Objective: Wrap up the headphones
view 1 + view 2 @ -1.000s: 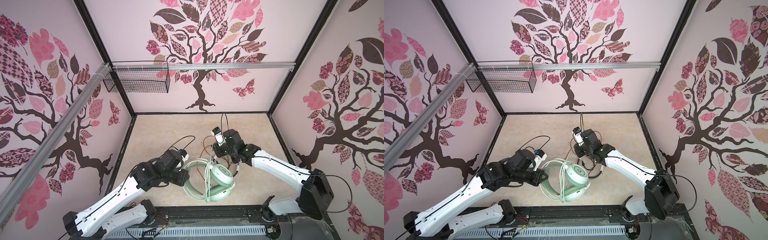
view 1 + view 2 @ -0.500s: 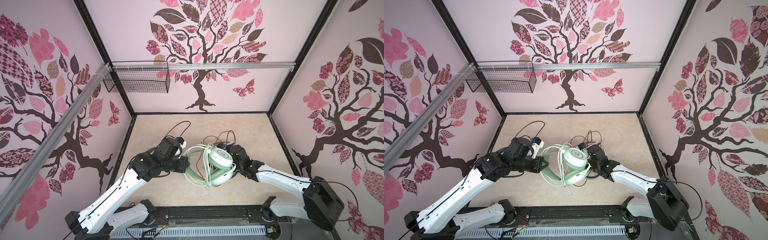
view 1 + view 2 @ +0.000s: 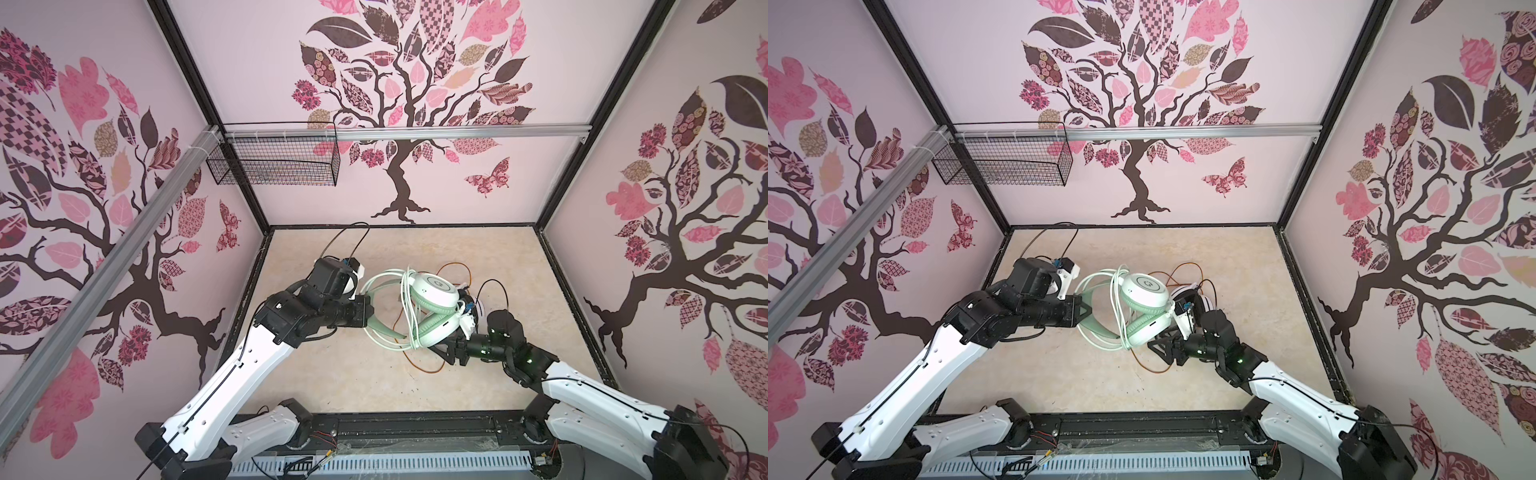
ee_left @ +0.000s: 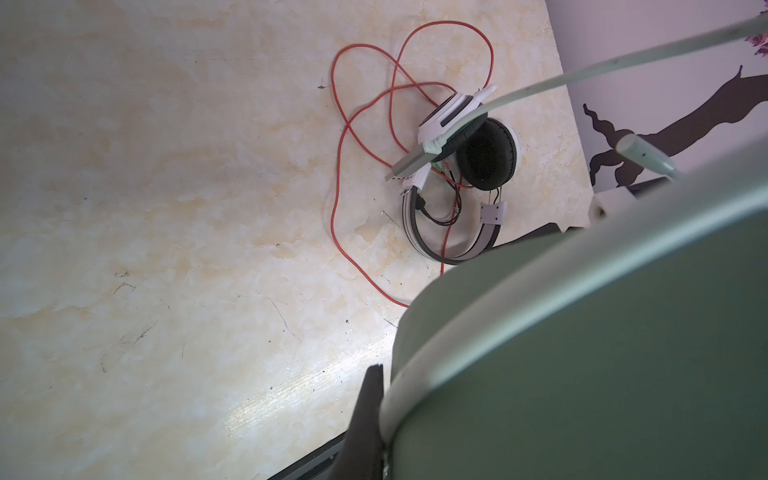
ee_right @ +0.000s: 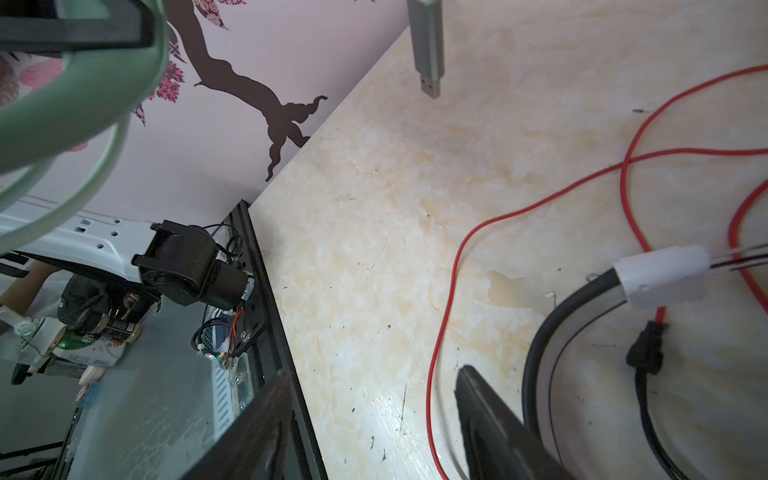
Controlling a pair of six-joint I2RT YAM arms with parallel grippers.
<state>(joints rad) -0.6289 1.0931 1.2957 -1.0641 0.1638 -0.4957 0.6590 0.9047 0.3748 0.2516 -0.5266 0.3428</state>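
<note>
The left pincer (image 3: pixel 367 311) was shut on the band of the mint-green and white plastic headset (image 3: pixel 434 289) above the middle of the cream marbled table (image 3: pixel 340 374), its pale green cable (image 3: pixel 405 316) partly wound, while the right pincer (image 3: pixel 1162 350) gaped empty beside it, likely needing to catch the dangling grey plug (image 5: pixel 427 50) next.

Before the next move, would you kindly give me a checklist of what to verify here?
1. Grip: left tool shut on the headband of the mint-green headset: ok.
2. Free hand: right tool open, empty: ok.
3. Winding: pale green cable looped around that headset: ok.
4. End: USB plug tucked in: not ok, it dangles.
5. Second set: orange-red cable wrapped on white and black headset: not ok, loose on table.
6. Clearance: right tool free of orange-red cable: cannot tell.
</note>
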